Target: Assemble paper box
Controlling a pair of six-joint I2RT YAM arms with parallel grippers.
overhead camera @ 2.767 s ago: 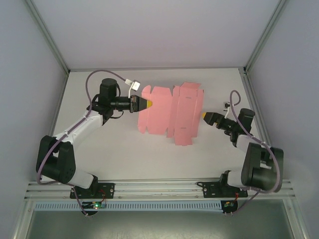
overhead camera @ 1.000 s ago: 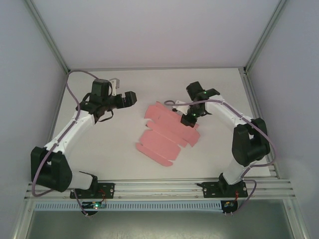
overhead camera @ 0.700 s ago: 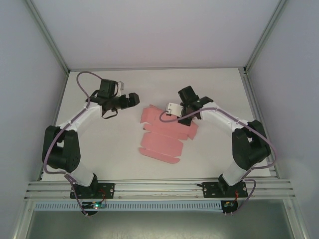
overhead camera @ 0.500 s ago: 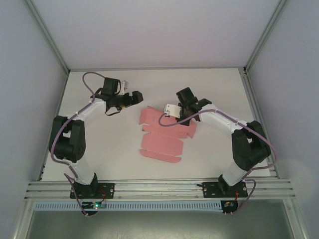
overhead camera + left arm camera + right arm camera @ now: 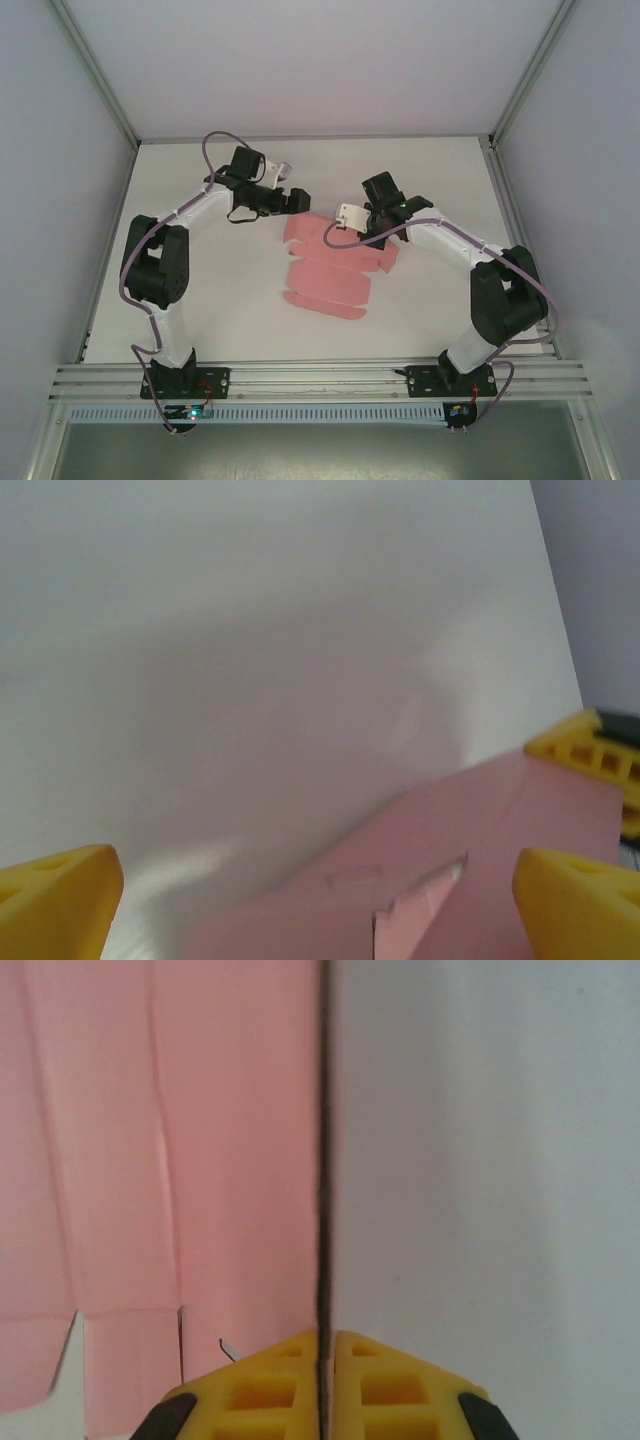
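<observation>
The paper box (image 5: pixel 328 268) is a pink die-cut sheet, partly folded, lying mid-table. My right gripper (image 5: pixel 369 236) is shut on its far right edge. In the right wrist view the yellow fingers (image 5: pixel 262 1392) pinch the paper box (image 5: pixel 170 1160) with a raised panel seen edge-on as a thin dark line, gripper (image 5: pixel 323 1345). My left gripper (image 5: pixel 296 200) hangs open at the sheet's far left corner. In the left wrist view its wide-apart yellow fingertips (image 5: pixel 55 900) frame a corner of the paper box (image 5: pixel 470 820), with nothing held, gripper (image 5: pixel 318 910).
The white table (image 5: pixel 200 300) is bordered by grey walls and aluminium frame posts (image 5: pixel 95 70). A rail (image 5: pixel 320 375) with both arm bases runs along the near edge. The right gripper's yellow fingers (image 5: pixel 590 755) show at the right of the left wrist view.
The left arm has swung right, bringing its open gripper up to the sheet's far left corner. The sheet has shifted slightly, now pinched by the right gripper.
</observation>
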